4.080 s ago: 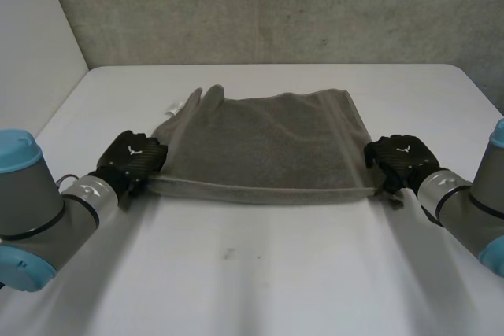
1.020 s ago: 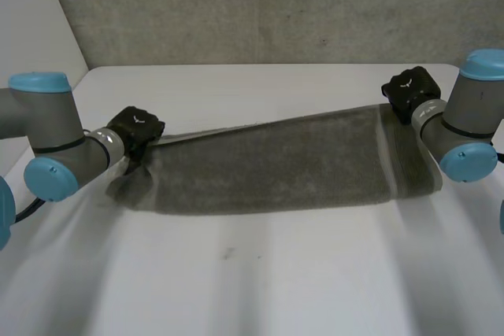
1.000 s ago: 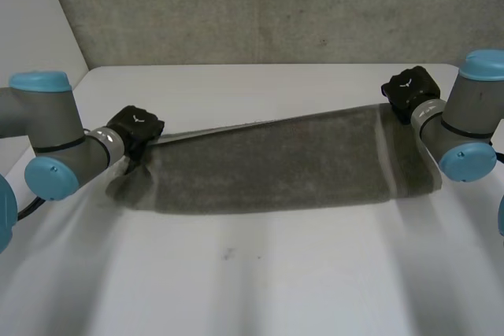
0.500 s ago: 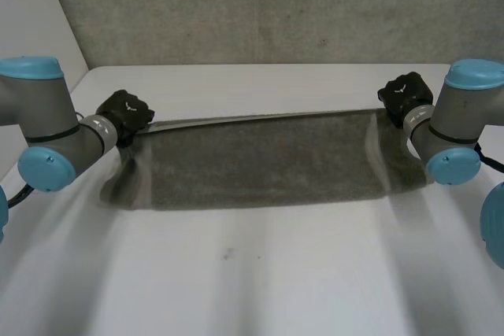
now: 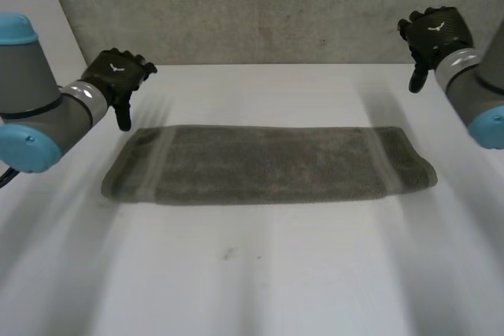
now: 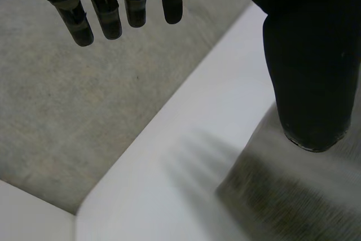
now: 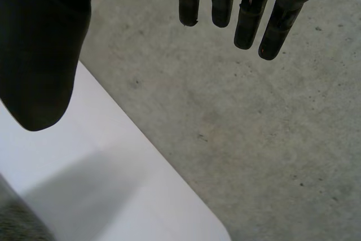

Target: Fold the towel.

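Observation:
The grey towel (image 5: 268, 164) lies flat on the white table (image 5: 260, 273) as a long folded strip with paler bands near both ends. My left hand (image 5: 118, 76) hovers open above and behind the towel's left end, holding nothing. In the left wrist view its fingers (image 6: 107, 4) hang straight and the towel's corner (image 6: 293, 196) lies below the thumb. My right hand (image 5: 433, 37) is raised high behind the towel's right end, open and empty. Its fingers (image 7: 248, 9) hang straight in the right wrist view, over the table's far corner (image 7: 113, 184).
A concrete wall (image 5: 260, 5) stands behind the table's far edge, and a pale wall (image 5: 31, 13) closes the left side. Bare table surface stretches in front of the towel.
Both hands have let go of the towel's far edge and risen up and back. The held edge has dropped, and the towel now lies flat as a folded strip.

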You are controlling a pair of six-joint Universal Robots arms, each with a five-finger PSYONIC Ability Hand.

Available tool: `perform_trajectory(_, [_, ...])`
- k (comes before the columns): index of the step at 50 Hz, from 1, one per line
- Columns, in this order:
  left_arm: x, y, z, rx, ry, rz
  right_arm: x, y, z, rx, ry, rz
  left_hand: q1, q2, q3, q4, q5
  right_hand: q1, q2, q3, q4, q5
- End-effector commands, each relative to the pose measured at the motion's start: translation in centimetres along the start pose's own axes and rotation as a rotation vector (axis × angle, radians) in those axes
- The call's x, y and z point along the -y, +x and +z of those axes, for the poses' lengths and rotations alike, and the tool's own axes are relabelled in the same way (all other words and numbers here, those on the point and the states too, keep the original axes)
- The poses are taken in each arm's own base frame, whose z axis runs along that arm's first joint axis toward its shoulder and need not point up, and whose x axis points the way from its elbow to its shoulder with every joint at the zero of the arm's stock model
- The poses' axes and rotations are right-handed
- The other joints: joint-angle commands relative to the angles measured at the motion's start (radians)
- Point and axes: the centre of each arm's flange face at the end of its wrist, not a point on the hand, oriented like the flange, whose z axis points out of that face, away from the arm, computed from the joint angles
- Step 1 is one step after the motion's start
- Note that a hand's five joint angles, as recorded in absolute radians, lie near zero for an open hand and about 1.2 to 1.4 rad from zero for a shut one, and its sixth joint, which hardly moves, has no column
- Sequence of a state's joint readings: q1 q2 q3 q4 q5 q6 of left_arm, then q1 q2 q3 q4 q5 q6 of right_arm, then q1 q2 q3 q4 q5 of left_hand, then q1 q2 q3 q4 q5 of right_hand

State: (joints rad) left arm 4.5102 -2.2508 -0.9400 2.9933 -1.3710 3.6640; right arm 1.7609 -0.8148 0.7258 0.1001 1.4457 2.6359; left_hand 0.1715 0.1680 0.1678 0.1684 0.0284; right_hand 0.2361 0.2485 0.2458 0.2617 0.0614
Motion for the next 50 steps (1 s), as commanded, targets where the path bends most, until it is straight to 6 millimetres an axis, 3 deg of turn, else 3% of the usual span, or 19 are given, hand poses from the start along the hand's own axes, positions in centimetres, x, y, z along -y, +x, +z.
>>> perform_trajectory(1, [-1.2,1.0,-3.1,-0.015,-0.027,-0.245,-1.5,0.6,-4.8,0.116,-0.118,0.029,0.027,0.031,0.031,0.03,-0.004,-0.062,-0.074,-0.071,-0.087,-0.061])
perform_trajectory(2, [-1.2,1.0,-3.1,-0.015,-0.028,-0.245,-1.5,0.6,-4.8,0.116,-0.118,0.029,0.027,0.031,0.031,0.03,-0.004,-0.062,-0.074,-0.071,-0.087,-0.061])
perform_trajectory(6, [-3.2,2.5,-4.6,-0.019,-0.036,-0.26,-4.9,0.9,-7.2,0.149,-0.23,0.05,0.036,0.04,0.04,0.039,0.005,-0.049,-0.061,-0.058,-0.074,-0.049])
perform_trajectory(10, [-4.4,4.1,-5.5,-0.024,-0.013,-0.254,-8.1,-0.5,-9.1,0.238,-0.296,0.09,0.054,0.057,0.057,0.057,0.022,-0.04,-0.052,-0.049,-0.065,-0.039])
perform_trajectory(16, [-4.6,4.5,-6.0,-0.012,0.019,-0.248,-10.7,-1.8,-9.9,0.282,-0.308,0.119,0.063,0.066,0.066,0.066,0.031,0.054,0.042,0.045,0.029,0.055])
perform_trajectory(19, [-4.4,4.8,-6.2,-0.014,0.041,-0.243,-13.0,-2.7,-9.1,0.27,-0.3,0.109,0.063,0.066,0.066,0.066,0.031,0.104,0.092,0.094,0.078,0.104])
perform_trajectory(31, [-4.4,5.2,-6.5,-0.022,0.041,-0.242,-14.9,-3.4,-8.0,0.28,-0.29,0.032,0.057,0.06,0.06,0.06,0.025,0.421,0.409,0.412,0.396,0.421])
perform_trajectory(37, [-4.4,5.3,-6.5,-0.024,0.041,-0.242,-15.9,-2.9,-6.9,0.247,-0.285,0.018,0.051,0.054,0.055,0.054,0.019,0.838,0.826,0.829,0.813,0.838])
perform_trajectory(38, [-4.4,5.3,-6.5,-0.025,0.042,-0.241,-16.0,-2.8,-6.7,0.242,-0.285,0.016,0.051,0.054,0.055,0.054,0.019,1.138,1.125,1.128,1.112,1.138])
perform_trajectory(39, [-4.4,5.3,-6.5,-0.025,0.042,-0.241,-16.0,-2.8,-6.7,0.242,-0.285,0.016,0.051,0.054,0.055,0.054,0.019,1.141,1.128,1.131,1.115,1.141])
perform_trajectory(45, [-4.4,5.4,-6.6,-0.027,0.042,-0.241,-16.1,0.3,-6.5,0.143,-0.311,0.007,0.048,0.051,0.052,0.051,0.016,1.16,1.148,1.15,1.135,1.16])
perform_trajectory(46, [-4.4,5.4,-6.6,-0.027,0.042,-0.241,-15.9,2.0,-6.6,0.095,-0.314,0.001,0.048,0.051,0.052,0.051,0.016,1.16,1.148,1.15,1.135,1.16])
perform_trajectory(47, [-4.4,5.4,-6.6,-0.027,0.042,-0.241,-15.9,2.0,-6.6,0.095,-0.314,0.001,0.048,0.051,0.052,0.051,0.016,1.16,1.148,1.15,1.135,1.16])
perform_trajectory(49, [-4.1,5.2,-6.6,-0.022,0.05,-0.24,-16.3,5.6,-6.8,0.002,-0.334,-0.003,0.048,0.051,0.052,0.051,0.016,1.16,1.148,1.15,1.135,1.16])
perform_trajectory(50, [-4.1,5.2,-6.6,-0.022,0.05,-0.24,-16.3,5.6,-6.8,0.001,-0.334,-0.003,0.048,0.051,0.052,0.051,0.016,1.16,1.148,1.15,1.135,1.16])
